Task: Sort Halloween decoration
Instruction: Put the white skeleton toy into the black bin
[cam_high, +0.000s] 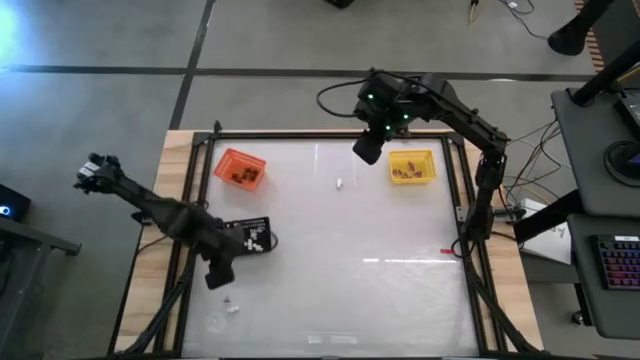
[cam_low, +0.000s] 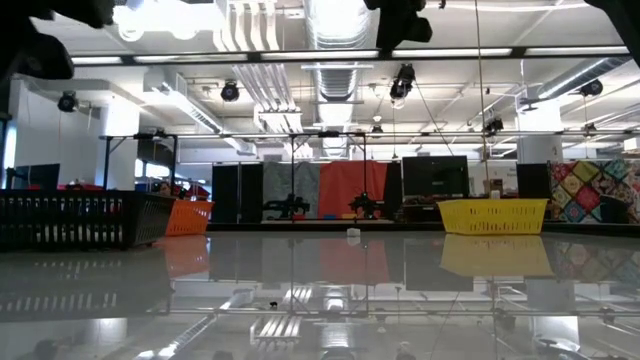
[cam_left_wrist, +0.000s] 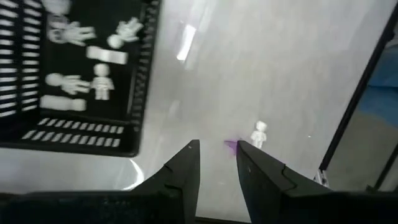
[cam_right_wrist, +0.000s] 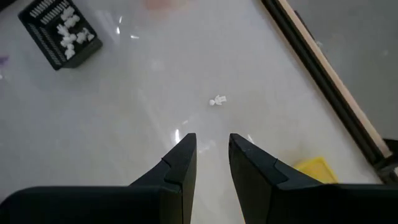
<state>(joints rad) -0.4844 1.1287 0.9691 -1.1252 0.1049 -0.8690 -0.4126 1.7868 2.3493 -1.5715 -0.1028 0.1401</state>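
The left gripper (cam_left_wrist: 217, 155), slightly open and empty near the black tray (cam_left_wrist: 142, 93), should descend straight over the white figure (cam_left_wrist: 259, 133).

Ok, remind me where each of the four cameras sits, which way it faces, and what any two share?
High: overhead, straight down on the table; both arms show.
Low: at tabletop height, looking level across at the black tray, orange tray and yellow tray; arms' lower ends only.
Left wrist: over the black tray and a white trinket; left pincer open.
Right wrist: looks down on another white trinket; right pincer open.
Shared: both wrist views show the black tray.
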